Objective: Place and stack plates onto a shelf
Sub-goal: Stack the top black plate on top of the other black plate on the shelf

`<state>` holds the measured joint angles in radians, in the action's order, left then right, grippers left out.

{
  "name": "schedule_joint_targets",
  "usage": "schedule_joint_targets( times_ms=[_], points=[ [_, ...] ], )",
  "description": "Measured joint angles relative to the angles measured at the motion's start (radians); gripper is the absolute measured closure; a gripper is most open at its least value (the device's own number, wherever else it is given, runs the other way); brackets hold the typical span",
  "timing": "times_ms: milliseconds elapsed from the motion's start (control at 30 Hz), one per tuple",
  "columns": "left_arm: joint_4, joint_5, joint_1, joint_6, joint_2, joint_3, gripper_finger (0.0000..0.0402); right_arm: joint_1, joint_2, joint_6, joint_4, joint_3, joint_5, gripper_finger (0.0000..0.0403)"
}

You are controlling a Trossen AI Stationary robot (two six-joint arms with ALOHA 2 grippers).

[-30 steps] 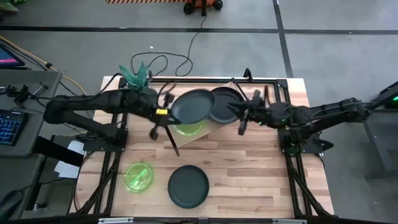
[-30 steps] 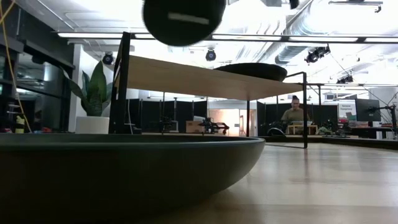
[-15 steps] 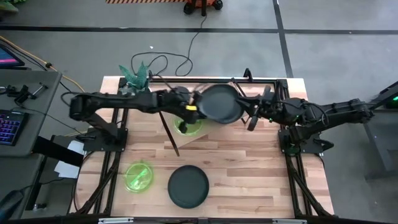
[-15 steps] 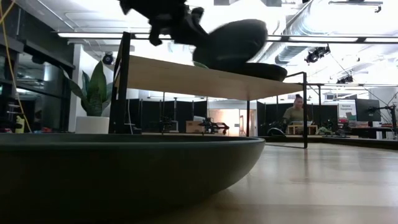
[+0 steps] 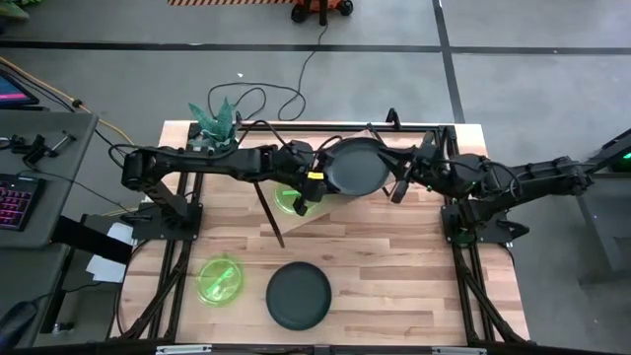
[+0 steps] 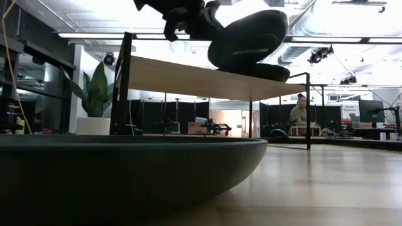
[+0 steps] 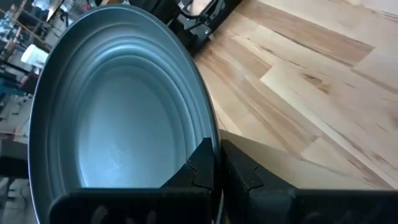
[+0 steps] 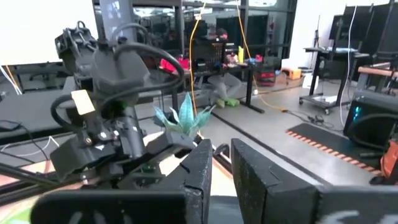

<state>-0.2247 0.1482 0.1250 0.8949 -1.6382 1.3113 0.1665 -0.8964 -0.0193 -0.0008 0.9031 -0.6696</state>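
My left gripper (image 5: 317,181) is shut on a dark plate (image 5: 357,166), held tilted above the light wood shelf (image 6: 188,78). Another dark plate (image 6: 267,71) lies on the shelf right under it; whether the two touch, I cannot tell. My right gripper (image 5: 398,183) is slightly open and empty just right of the plates. A green plate (image 5: 294,201) lies on the shelf. Another green plate (image 5: 221,278) and a dark plate (image 5: 299,294) lie on the table near its front edge. My left gripper pinches the held plate's rim (image 7: 211,134) on the plate's left side, one finger inside the plate and one outside. The fingers come from the table's left, slanting down. The plate is tilted above the shelf.
A potted plant (image 5: 217,118) stands at the table's far left corner. The shelf's black rod legs (image 6: 122,88) stand on the table. In the low view the near dark plate (image 6: 125,169) fills the foreground. A person (image 6: 300,113) sits far behind the table.
My left gripper has carried the dark plate toward the table's right edge, from over the shelf's left part to over the plate lying on the shelf, and has tipped it. My right gripper has drawn back a little toward the table's right edge.
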Motion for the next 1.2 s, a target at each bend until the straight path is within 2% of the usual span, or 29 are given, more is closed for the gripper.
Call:
schedule_joint_targets(
  times_ms=[100,267,733,967,1200],
  points=[
    [0.003,0.005,0.007,-0.030,0.000,0.000,0.0401,0.000,0.000,0.020,0.028,0.000,0.000,0.0355],
    [0.004,0.078,0.018,-0.064,0.000,0.000,0.0401,0.000,0.000,0.034,0.029,0.000,-0.010,0.0355],
    [0.033,0.074,0.025,-0.067,-0.022,-0.015,0.0401,0.000,0.000,0.084,0.038,0.000,-0.012,0.0355],
    [0.093,0.002,0.026,0.011,-0.096,-0.023,0.0401,0.000,0.000,0.106,0.067,0.000,-0.012,0.0355],
    [0.121,-0.100,0.025,0.015,-0.119,-0.022,0.0387,0.000,0.000,0.106,0.063,0.000,-0.012,0.0355]
  ],
)
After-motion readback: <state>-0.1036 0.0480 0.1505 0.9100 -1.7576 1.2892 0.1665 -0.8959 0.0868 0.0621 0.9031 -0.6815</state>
